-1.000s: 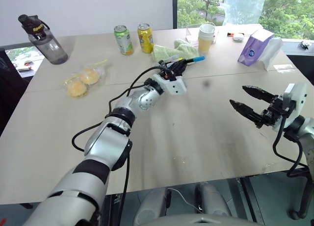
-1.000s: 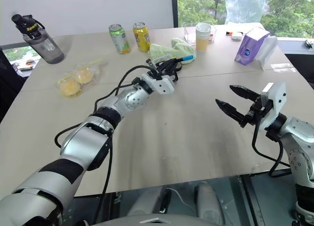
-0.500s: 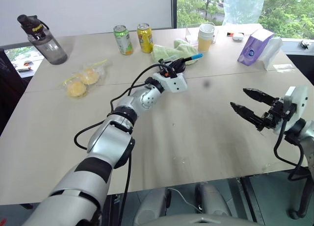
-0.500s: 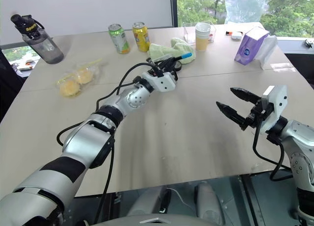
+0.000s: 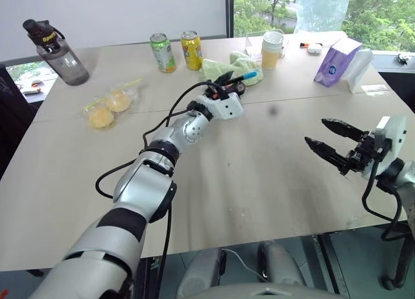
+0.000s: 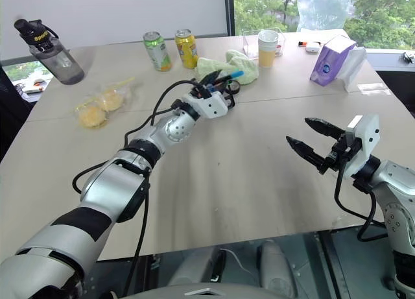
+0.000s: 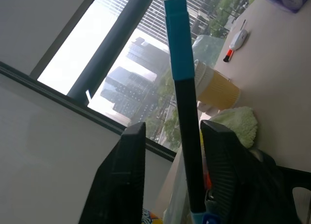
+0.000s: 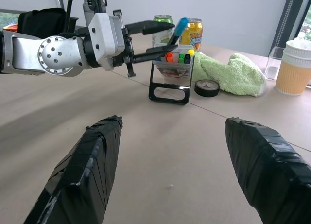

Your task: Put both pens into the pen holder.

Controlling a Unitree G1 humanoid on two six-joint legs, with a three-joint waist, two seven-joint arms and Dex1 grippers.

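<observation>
Beige laminate forms the counter (image 5: 259, 182), set before a white wall and a window with green trees beyond. Along its far side stand one grey water bottle (image 5: 55, 47), two drink cans, green (image 5: 163, 52) and yellow (image 5: 192, 50), one paper cup (image 5: 272, 48) and one purple tissue pack (image 5: 337, 61); one bag of yellow buns (image 5: 107, 107) and one green cloth (image 5: 227, 69) lie nearer. The pen holder (image 8: 174, 73) stands beside the cloth and a black tape roll (image 8: 206, 88). The left pincer (image 8: 150, 39), fingers parted, flanks the blue-ended pen (image 7: 187, 136), which leans in the holder. The right pincer (image 5: 332, 141) hovers spread, empty, well apart.
</observation>
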